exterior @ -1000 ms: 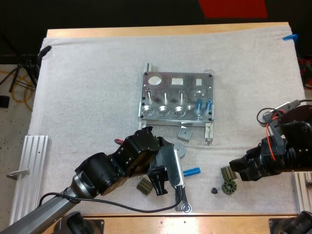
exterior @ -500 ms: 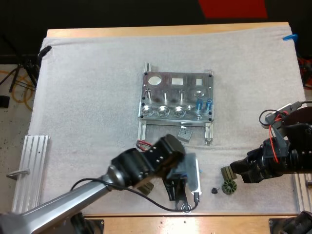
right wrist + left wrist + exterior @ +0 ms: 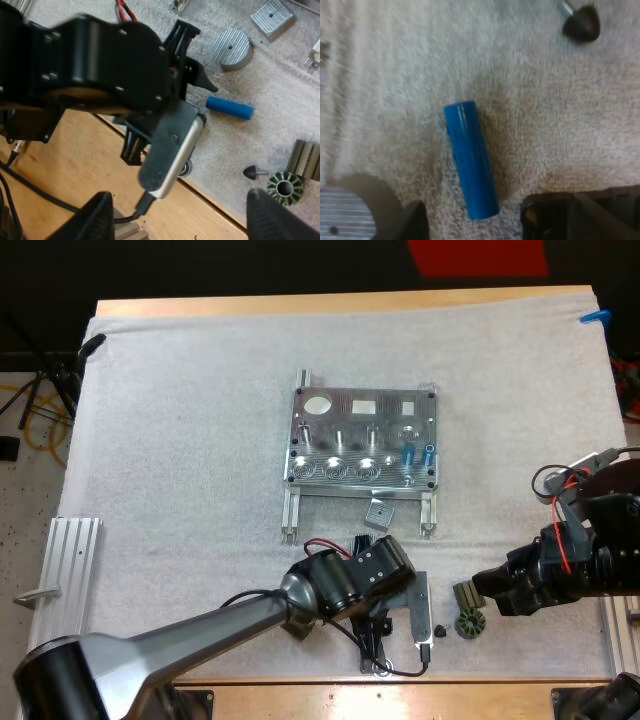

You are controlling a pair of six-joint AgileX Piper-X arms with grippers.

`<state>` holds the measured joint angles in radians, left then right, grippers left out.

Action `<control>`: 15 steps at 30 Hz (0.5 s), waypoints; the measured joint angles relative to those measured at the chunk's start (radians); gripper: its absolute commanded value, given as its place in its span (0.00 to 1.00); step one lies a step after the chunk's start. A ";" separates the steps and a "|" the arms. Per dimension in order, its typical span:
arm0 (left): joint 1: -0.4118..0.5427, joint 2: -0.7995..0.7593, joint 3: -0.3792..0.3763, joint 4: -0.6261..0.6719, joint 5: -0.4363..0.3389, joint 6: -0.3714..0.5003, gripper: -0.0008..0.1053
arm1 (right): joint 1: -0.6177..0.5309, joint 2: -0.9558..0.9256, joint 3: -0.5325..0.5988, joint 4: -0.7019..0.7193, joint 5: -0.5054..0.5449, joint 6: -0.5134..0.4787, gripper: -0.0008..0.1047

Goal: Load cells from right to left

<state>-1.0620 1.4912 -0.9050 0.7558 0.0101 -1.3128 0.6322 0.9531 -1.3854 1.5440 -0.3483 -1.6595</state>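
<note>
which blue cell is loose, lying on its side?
The blue cell lying flat on the mat ahead of my left gripper. The other two cells stand upright in the metal fixture, at its near right corner.

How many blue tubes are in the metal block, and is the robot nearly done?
Two blue tubes stand at the metal block's right end: the job isn't done yet. The open left end effector hangs over a third tube lying on the mat, not gripped yet. The round holes further left look empty, so those are left.
</note>
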 measured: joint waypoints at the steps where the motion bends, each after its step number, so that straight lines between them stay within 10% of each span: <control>1: 0.000 0.014 0.000 0.000 -0.010 0.000 0.56 | 0.000 0.000 0.000 0.000 0.000 0.000 0.54; 15: 0.000 0.118 0.000 -0.077 -0.025 -0.053 0.55 | 0.000 0.000 0.000 0.000 -0.001 0.000 0.54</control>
<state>-1.0620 1.6093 -0.9050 0.6790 -0.0152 -1.3658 0.6322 0.9531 -1.3854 1.5440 -0.3491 -1.6595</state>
